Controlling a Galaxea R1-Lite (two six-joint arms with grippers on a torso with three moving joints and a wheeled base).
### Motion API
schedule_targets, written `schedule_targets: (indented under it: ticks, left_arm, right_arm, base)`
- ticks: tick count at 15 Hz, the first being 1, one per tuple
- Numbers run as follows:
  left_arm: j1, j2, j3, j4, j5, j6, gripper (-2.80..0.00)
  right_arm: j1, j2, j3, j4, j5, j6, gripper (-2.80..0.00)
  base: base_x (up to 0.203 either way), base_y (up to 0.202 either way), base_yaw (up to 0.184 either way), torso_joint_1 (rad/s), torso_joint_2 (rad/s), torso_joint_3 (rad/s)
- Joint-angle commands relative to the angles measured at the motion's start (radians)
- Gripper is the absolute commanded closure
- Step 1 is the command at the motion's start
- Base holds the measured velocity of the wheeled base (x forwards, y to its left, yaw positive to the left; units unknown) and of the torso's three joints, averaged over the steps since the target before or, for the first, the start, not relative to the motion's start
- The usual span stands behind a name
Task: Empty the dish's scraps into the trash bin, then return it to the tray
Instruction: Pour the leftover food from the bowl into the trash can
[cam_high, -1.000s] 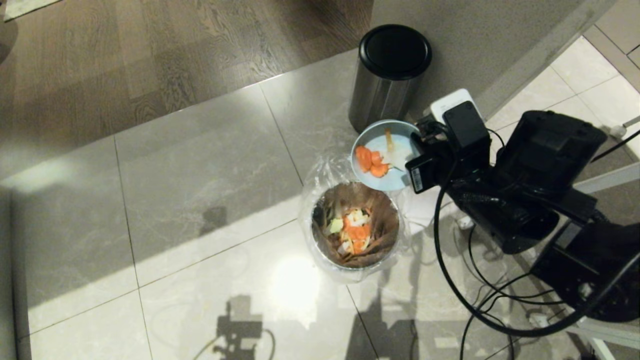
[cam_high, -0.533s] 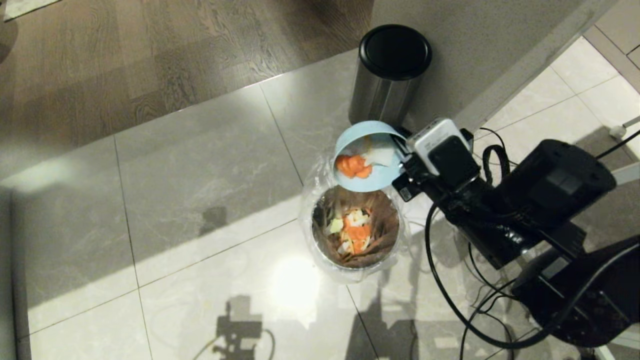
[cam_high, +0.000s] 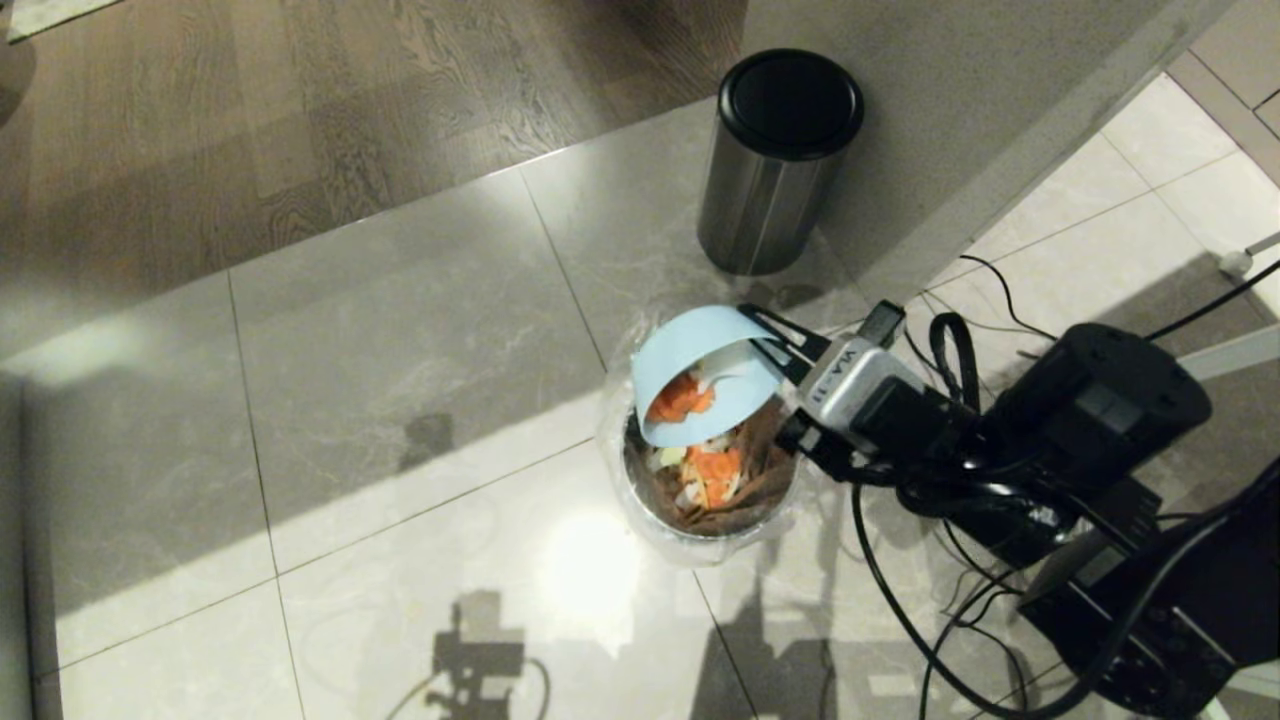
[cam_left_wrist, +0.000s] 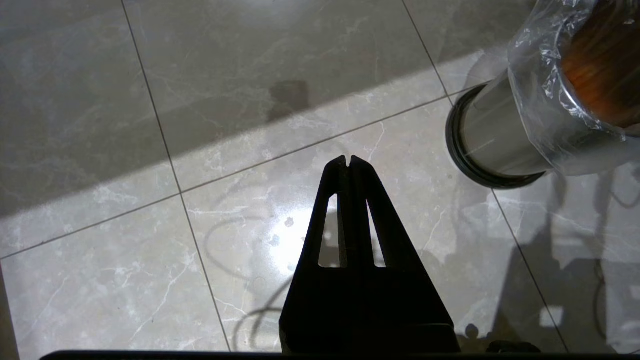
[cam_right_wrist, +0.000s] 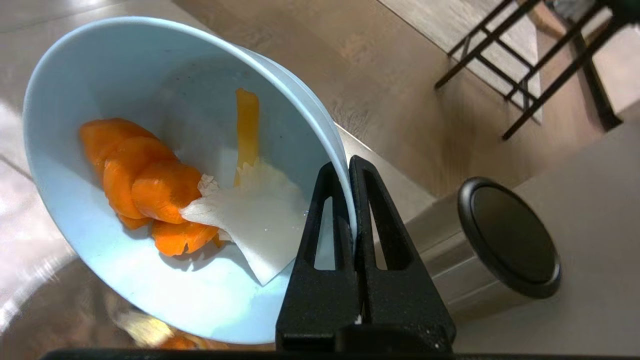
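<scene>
The dish (cam_right_wrist: 100, 280) is showing a plain pale blue, smooth and unpatterned, while the scraps (cam_right_wrist: 150, 190) inside it are glowing bright orange beside a pale whitish piece and one yellow-orange strip. The trash bin (cam_high: 655, 515) is gleaming silver metal under a crinkly clear plastic liner, with a brown inside speckled orange, white and pale green, and the other bin (cam_high: 765, 185) is wearing brushed steel with a matte black lid. The floor (cam_high: 400, 330) is lying in glossy grey-beige tiles veined like marble, giving way to brown wood-grain boards, and the right gripper (cam_right_wrist: 350, 170) is looking solid black.
</scene>
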Motion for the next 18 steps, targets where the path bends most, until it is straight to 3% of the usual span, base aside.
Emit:
schedule_targets:
  ticks: [1,7,9,14,18]
  left_arm:
    - [0.000,0.001,0.000,0.000,0.000,-0.001,0.00]
    - [-0.001,0.001,0.000,0.000,0.000,-0.001,0.00]
    - [-0.001,0.001,0.000,0.000,0.000,-0.001,0.00]
    - [0.000,0.001,0.000,0.000,0.000,-0.001,0.00]
    - [0.000,0.001,0.000,0.000,0.000,-0.001,0.00]
  right_arm:
    - [-0.048,-0.010,0.027,-0.048,0.040,-0.020,0.00]
    - [-0.130,-0.028,0.091,-0.048,0.174,-0.062,0.00]
    - [-0.131,-0.031,0.015,-0.048,0.176,-0.030,0.00]
    - [-0.152,-0.017,-0.004,-0.048,0.176,0.095,0.00]
    - [-0.191,0.000,-0.042,-0.048,0.200,0.115,0.00]
  base:
    - [0.000,0.000,0.000,0.000,0.00,0.000]
    - [0.000,0.000,0.000,0.000,0.00,0.000]
    - [0.000,0.000,0.000,0.000,0.00,0.000]
    - [0.000,0.000,0.000,0.000,0.00,0.000]
    - [0.000,0.000,0.000,0.000,0.00,0.000]
